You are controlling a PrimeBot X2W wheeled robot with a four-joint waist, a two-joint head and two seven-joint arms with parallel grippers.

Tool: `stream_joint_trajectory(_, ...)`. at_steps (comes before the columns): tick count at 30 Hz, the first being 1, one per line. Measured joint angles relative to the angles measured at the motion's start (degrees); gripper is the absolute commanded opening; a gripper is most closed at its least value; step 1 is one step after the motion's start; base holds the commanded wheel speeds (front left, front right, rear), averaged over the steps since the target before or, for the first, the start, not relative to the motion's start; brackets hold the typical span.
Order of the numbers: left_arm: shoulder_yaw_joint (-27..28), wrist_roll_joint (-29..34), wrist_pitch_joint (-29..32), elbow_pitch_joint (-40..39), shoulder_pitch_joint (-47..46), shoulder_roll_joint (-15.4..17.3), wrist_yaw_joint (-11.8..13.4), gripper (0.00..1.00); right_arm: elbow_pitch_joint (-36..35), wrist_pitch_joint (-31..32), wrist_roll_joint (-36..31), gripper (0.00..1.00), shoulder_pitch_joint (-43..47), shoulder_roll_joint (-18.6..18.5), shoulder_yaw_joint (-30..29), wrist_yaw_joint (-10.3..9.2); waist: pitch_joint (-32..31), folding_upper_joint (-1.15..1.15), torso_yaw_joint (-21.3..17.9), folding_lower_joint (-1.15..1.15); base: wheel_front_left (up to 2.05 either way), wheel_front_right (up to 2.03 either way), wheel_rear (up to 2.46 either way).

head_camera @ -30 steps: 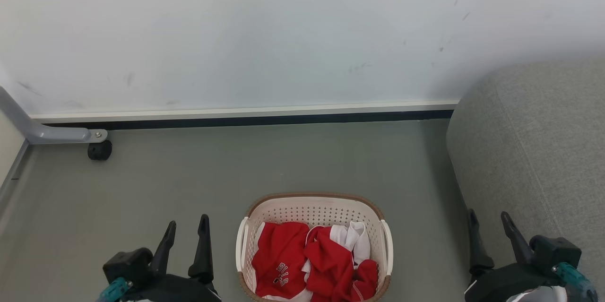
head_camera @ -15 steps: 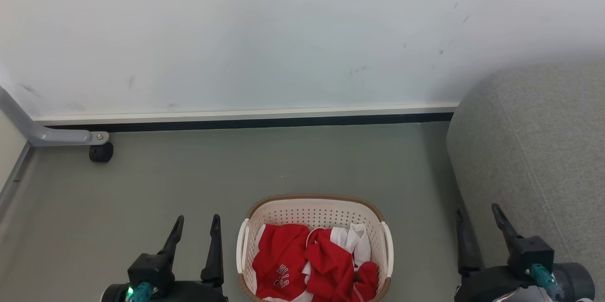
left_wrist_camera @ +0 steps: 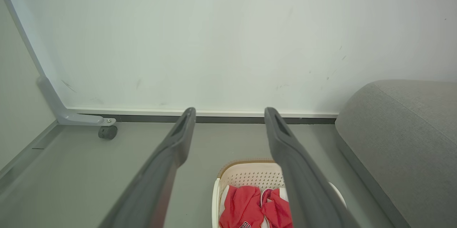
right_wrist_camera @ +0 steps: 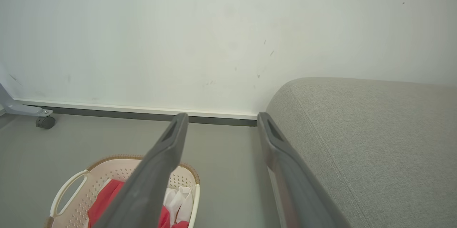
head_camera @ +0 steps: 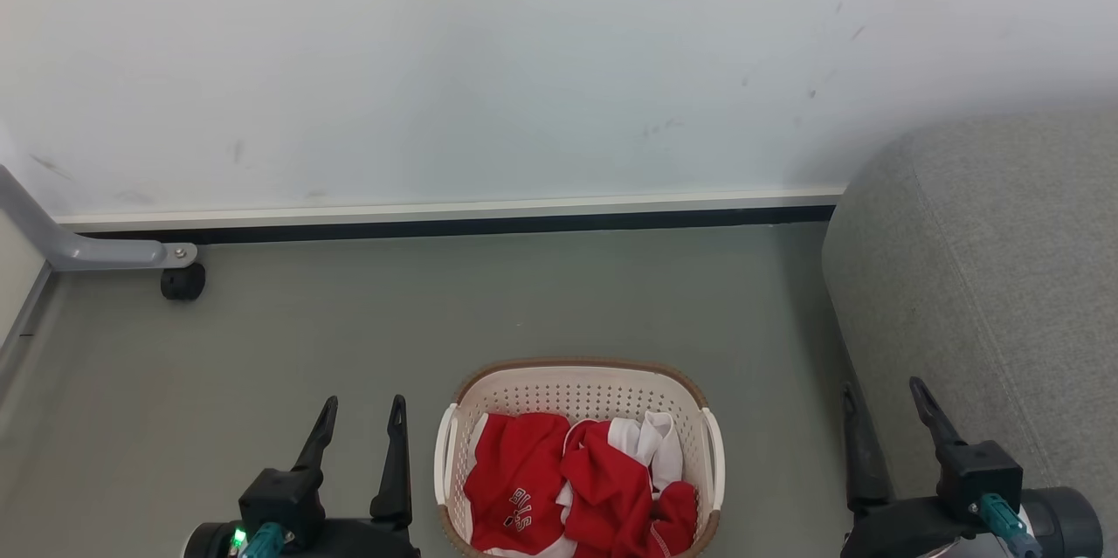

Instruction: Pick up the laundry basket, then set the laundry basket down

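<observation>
The laundry basket (head_camera: pixel 581 388) stands on the grey floor at the bottom centre of the head view, cream-white and perforated with a brown rim and white side handles, holding red and white clothes. It also appears low in the left wrist view as the laundry basket (left_wrist_camera: pixel 250 174) and in the right wrist view as the laundry basket (right_wrist_camera: pixel 107 171). My left gripper (head_camera: pixel 363 405) is open, just left of the basket's left handle and apart from it. Well to the basket's right, my right gripper (head_camera: pixel 882 392) is open beside the sofa. Both hold nothing.
A grey fabric sofa (head_camera: pixel 987 279) fills the right side, close to my right gripper. A white wall with a dark baseboard (head_camera: pixel 454 224) runs across the back. A grey metal leg with a black caster (head_camera: pixel 182 282) stands at the left.
Both grippers moved inward a little and further up the picture over the first half second. Since then they have held still, and the basket has stayed put.
</observation>
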Motion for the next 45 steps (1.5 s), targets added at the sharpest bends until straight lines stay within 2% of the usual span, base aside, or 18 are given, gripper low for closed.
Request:
stream_joint_trajectory(35,1.30,0.60,1.10,0.02,0.00,-0.11,0.00,1.00,-1.36,1.94,0.00,1.00,0.21,0.14,-0.71,0.00,1.64,0.00,-0.01,0.00,0.00,0.00,0.00)
stream_joint_trajectory(45,1.37,0.78,1.63,-0.49,-0.08,-0.35,0.00,1.00,-1.85,2.05,0.04,1.00,0.21,0.13,-0.92,-0.01,4.22,0.00,-0.18,0.00,0.00,0.00,0.00)
